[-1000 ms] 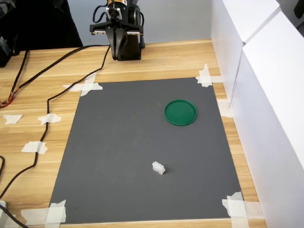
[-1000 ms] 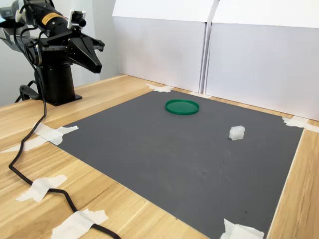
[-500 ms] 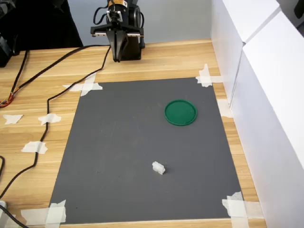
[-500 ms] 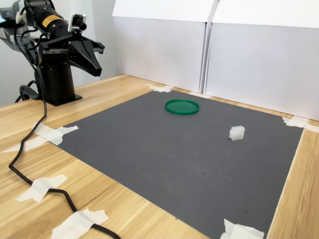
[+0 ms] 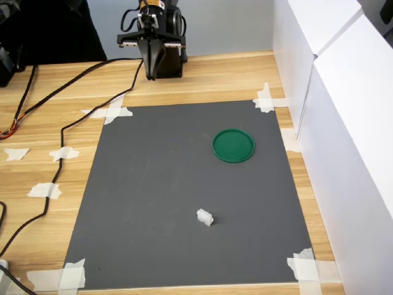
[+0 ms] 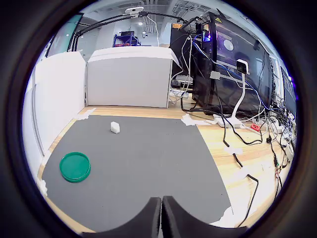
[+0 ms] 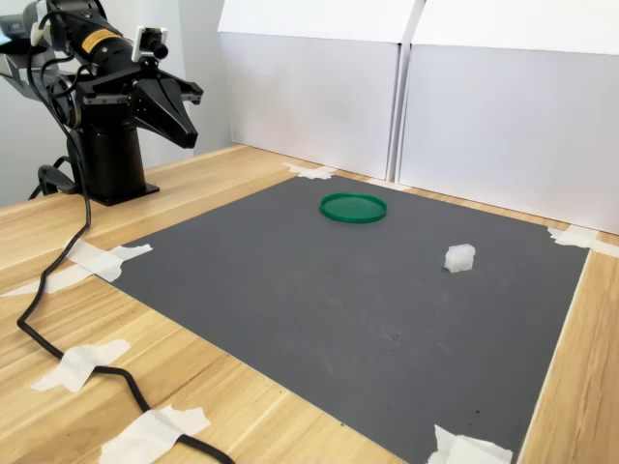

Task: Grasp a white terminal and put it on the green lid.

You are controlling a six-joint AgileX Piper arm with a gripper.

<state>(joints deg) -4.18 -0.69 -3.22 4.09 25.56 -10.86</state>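
On the wooden counter (image 5: 202, 77), a dark grey mat (image 5: 184, 203) carries the tiny white plastic terminal (image 5: 205, 217), apart from the flat round dark-green lid (image 5: 233, 145). Nothing has shifted in the last half-second; the tool (image 5: 151, 76) stays closed, empty.

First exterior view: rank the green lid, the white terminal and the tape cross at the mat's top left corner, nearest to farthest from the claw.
1. White tape cross, at the dark grey mat's corner just below the claw.
2. Flat round dark-green plastic lid, right of the mat's middle.
3. Tiny white plastic terminal, lower on the mat.
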